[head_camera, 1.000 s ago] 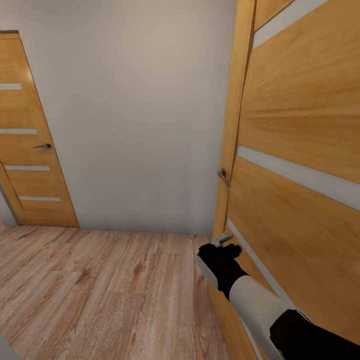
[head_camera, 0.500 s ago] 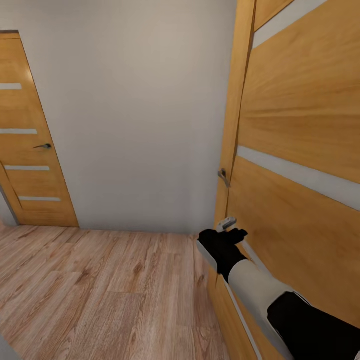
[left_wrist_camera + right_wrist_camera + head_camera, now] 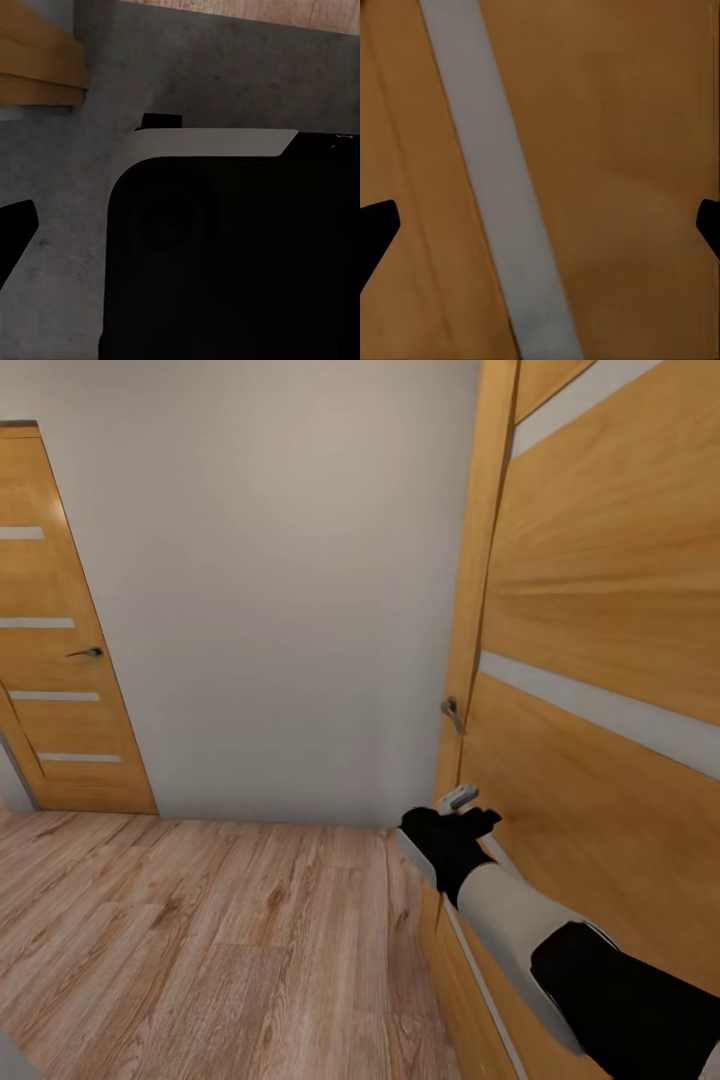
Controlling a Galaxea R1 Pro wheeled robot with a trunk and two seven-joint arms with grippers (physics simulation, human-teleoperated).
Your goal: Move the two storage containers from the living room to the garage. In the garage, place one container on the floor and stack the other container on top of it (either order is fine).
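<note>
**Wooden doors on both sides, right arm reaching at the near one**

Honey-coloured wood marks the far-left closed door (image 3: 62, 630), which has pale horizontal stripes and a small dark lever handle (image 3: 87, 652). Light wood-plank flooring (image 3: 200, 940) runs from it across the room to a plain pale grey wall (image 3: 280, 580) at the back. The two orange-red storage containers cannot be seen from here.

Further right stands the large near wooden door (image 3: 600, 660), also crossed by pale stripes, with a grey metal lever handle (image 3: 451, 713) at its left edge. Below that handle, the robot's right arm, black and white, stretches forward along the door face. The right claw (image 3: 458, 800) at its end sits just beside the door's left edge, under the handle and apart from it. In the right wrist view, the two dark fingertips (image 3: 375, 229) stand wide apart at opposite edges, with nothing between them, facing the door's wood and one pale stripe (image 3: 499, 187).

The left wrist view looks down on a dark grey mottled patch (image 3: 67, 187) and the robot's own black-and-white body (image 3: 232, 247). One dark fingertip (image 3: 13, 229) of the left claw shows at the edge; whether that claw is apart or together cannot be told.
</note>
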